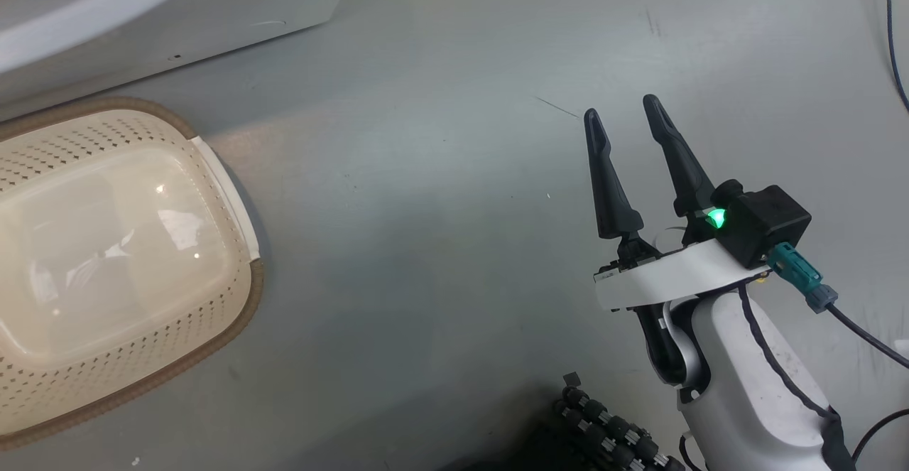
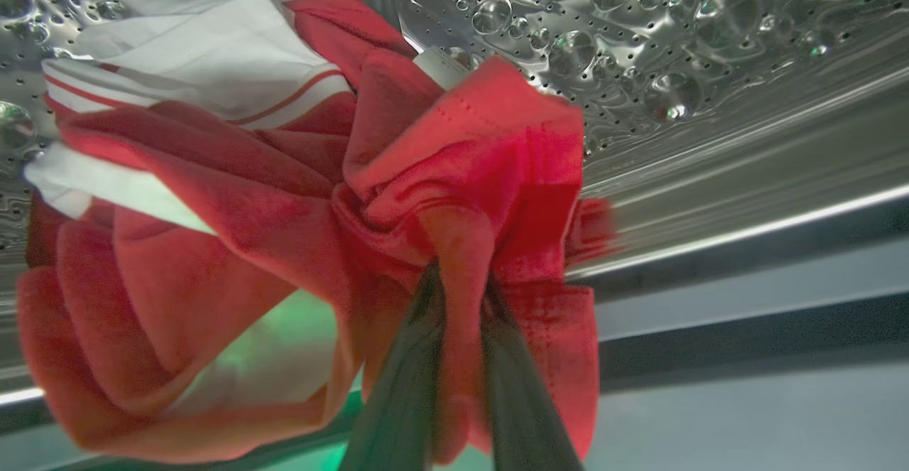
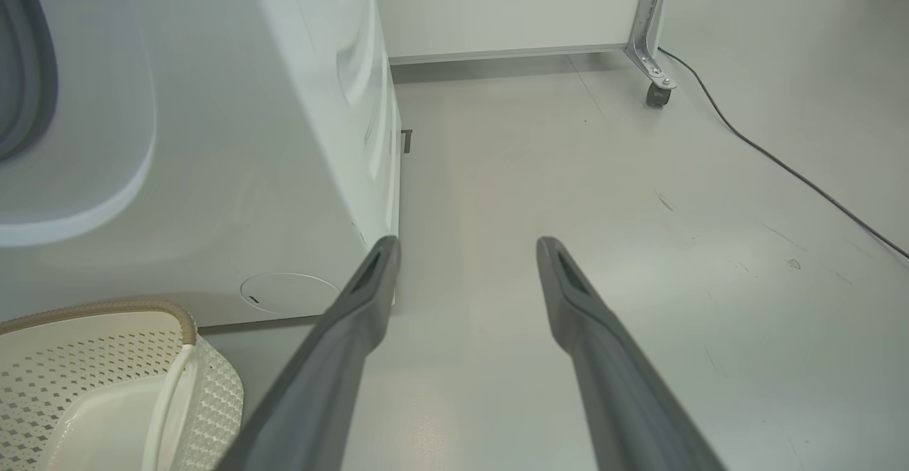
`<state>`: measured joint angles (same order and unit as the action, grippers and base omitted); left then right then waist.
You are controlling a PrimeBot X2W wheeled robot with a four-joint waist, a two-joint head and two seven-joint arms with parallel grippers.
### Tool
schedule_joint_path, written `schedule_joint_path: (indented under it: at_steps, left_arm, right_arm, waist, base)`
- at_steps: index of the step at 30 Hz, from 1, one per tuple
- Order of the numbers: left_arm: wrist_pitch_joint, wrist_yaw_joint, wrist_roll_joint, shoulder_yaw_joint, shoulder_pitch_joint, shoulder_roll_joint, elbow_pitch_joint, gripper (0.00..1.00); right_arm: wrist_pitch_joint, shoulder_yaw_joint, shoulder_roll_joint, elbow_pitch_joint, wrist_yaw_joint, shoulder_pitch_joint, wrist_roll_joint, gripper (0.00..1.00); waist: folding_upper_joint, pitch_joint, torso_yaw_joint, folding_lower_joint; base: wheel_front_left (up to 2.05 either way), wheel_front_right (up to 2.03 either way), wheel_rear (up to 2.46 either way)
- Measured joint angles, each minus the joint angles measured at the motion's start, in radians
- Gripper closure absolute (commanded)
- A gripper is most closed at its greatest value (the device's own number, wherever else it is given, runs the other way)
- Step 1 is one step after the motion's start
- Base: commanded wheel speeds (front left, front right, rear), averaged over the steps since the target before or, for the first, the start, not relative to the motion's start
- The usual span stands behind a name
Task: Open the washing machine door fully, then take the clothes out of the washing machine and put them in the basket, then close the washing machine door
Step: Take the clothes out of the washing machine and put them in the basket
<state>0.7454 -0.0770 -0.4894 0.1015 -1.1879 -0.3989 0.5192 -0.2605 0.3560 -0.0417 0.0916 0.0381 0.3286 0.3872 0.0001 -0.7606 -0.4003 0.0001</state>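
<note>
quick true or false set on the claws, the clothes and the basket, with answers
1. The left claw is pinching the red clothes inside the steel drum. True.
2. A red garment lies in the basket. False: no clothes lie in it.
3. The right claw is open and holds nothing. True.
4. The basket stands on a table. False: it stands on the grey floor, beside the washing machine.
5. The right claw reaches into the drum. False: it hangs over the floor, apart from the machine.
</note>
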Motion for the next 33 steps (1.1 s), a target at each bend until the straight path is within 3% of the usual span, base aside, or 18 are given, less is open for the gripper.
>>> schedule_joint_path:
  at_steps: [16,26,33]
  left_arm:
    - [-0.102,-0.043,-0.003,0.077,-0.018,0.044,-0.061,1.00]
    - [-0.240,-0.044,-0.003,0.123,-0.006,0.062,-0.147,1.00]
    - [-0.373,-0.044,-0.003,0.127,0.092,0.071,-0.197,1.00]
  right_arm:
    - [0.000,-0.042,-0.001,0.013,0.001,0.013,-0.039,0.00]
    - [0.000,-0.089,-0.001,0.029,0.000,0.016,-0.097,0.00]
    - [0.000,-0.116,-0.005,0.036,-0.006,0.015,-0.128,0.00]
  waist:
    - [0.0000,0.010,0.060,0.0000]
    - [0.0000,0.033,0.121,-0.0001]
    - [0.0000,0.059,0.165,0.0000]
  base:
    - [0.00,0.00,0.00]
    - [0.00,0.00,0.00]
    - [0.00,0.00,0.00]
